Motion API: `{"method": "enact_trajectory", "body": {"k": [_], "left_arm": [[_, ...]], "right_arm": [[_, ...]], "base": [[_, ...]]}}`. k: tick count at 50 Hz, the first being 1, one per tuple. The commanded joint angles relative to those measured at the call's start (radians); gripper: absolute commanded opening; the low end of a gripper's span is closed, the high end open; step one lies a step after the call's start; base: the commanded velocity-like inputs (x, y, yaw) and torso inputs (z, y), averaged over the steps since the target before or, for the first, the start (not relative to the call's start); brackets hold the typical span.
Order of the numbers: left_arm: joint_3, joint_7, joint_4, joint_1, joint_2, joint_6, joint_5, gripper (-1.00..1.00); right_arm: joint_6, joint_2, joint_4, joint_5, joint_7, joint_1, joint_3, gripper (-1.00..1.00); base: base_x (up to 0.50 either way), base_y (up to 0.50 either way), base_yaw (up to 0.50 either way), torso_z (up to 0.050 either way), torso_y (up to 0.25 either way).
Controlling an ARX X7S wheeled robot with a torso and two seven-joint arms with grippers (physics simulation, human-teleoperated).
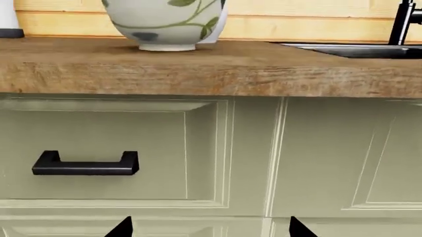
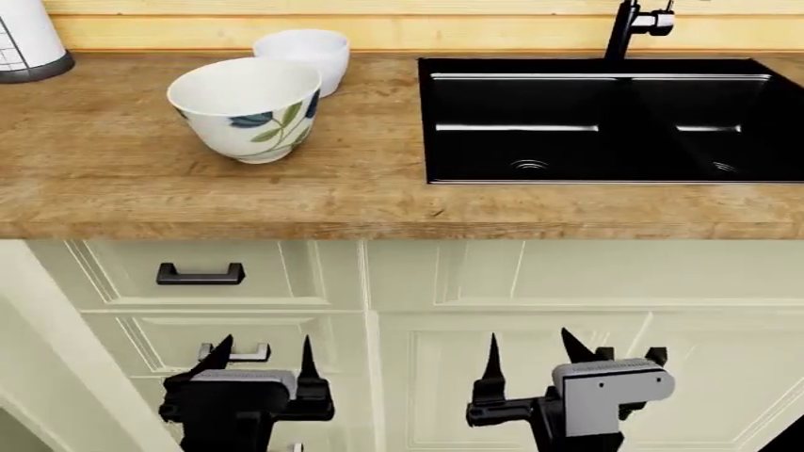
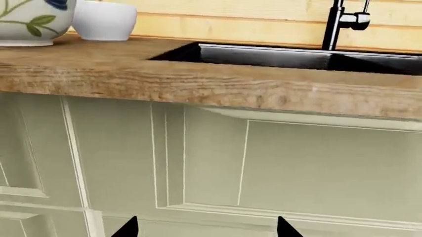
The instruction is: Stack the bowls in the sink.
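A cream bowl with a green and blue leaf pattern (image 2: 245, 108) stands upright on the wooden counter, left of the sink. A smaller plain white bowl (image 2: 304, 52) stands just behind it, near the wall. The black double-basin sink (image 2: 603, 179) is empty, with a dark faucet (image 2: 628, 28) at its back. My left gripper (image 2: 264, 353) and right gripper (image 2: 530, 353) are both open and empty, low in front of the cabinet, below the counter edge. The left wrist view shows the patterned bowl (image 1: 165, 22) above my left gripper (image 1: 209, 227). The right wrist view shows both bowls (image 3: 33, 22) (image 3: 104, 20), the sink (image 3: 264, 55) and my right gripper (image 3: 205, 227).
The thick wooden counter edge (image 2: 377, 221) overhangs the pale green cabinet fronts. A black drawer handle (image 2: 201, 275) sits under the bowls, with a second handle (image 2: 251, 353) lower down. A white canister with a dark base (image 2: 28, 42) stands at the counter's back left.
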Motion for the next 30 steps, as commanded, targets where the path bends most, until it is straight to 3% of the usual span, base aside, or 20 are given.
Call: {"method": "enact_trajectory", "body": {"k": [1, 5, 7, 9, 11, 13, 14, 17, 24, 30], "left_arm": [[-0.117, -0.070, 0.520, 0.011, -0.161, -0.447, -0.158, 1.00], [-0.332, -0.155, 0.806, -0.108, -0.261, -0.830, -0.410, 1.00], [-0.506, -0.289, 0.864, -0.236, -0.331, -1.028, -0.688, 1.00], [-0.620, -0.556, 0.826, -0.389, -0.458, -1.125, -0.988, 1.00], [-0.569, -0.790, 0.759, -0.522, -0.611, -1.088, -1.288, 1.00], [-0.474, -0.895, 0.706, -0.644, -0.723, -1.080, -1.568, 1.00], [-0.424, -0.925, 0.681, -0.702, -0.766, -1.086, -1.600, 1.00], [-0.281, -0.960, 0.616, -0.857, -0.850, -1.127, -1.662, 1.00], [0.178, -1.075, 0.442, -1.336, -0.907, -1.296, -1.926, 1.00], [0.376, -1.169, 0.349, -1.546, -0.918, -1.340, -2.048, 1.00]], "right_arm": [[0.583, 0.108, -0.551, 0.064, 0.061, 0.080, 0.067, 1.00], [0.922, 0.131, -0.751, 0.206, 0.108, 0.238, 0.209, 1.00], [0.949, 0.307, -0.752, 0.506, 0.395, 0.335, 0.283, 1.00], [0.996, 0.421, -0.751, 0.806, 0.692, 0.454, 0.356, 1.00], [1.024, 0.489, -0.721, 1.106, 0.879, 0.569, 0.372, 1.00], [1.014, 0.551, -0.685, 1.406, 1.023, 0.678, 0.323, 1.00], [1.008, 0.574, -0.667, 1.527, 1.081, 0.730, 0.287, 1.00], [1.010, 0.607, -0.617, 1.632, 1.202, 0.869, 0.173, 1.00], [1.036, 0.623, -0.496, 1.764, 1.375, 1.120, -0.062, 1.00], [1.024, 0.643, -0.458, 1.770, 1.402, 1.173, -0.129, 1.00]], "base": [[0.00, 0.00, 0.00, 0.000, 0.000], [0.00, 0.00, 0.00, 0.000, 0.000], [0.00, 0.00, 0.00, 0.000, 0.000], [0.00, 0.00, 0.00, 0.000, 0.000], [0.00, 0.00, 0.00, 0.000, 0.000], [0.00, 0.00, 0.00, 0.000, 0.000], [0.00, 0.00, 0.00, 0.000, 0.000], [0.00, 0.00, 0.00, 0.000, 0.000], [0.00, 0.00, 0.00, 0.000, 0.000], [0.00, 0.00, 0.00, 0.000, 0.000]]}}
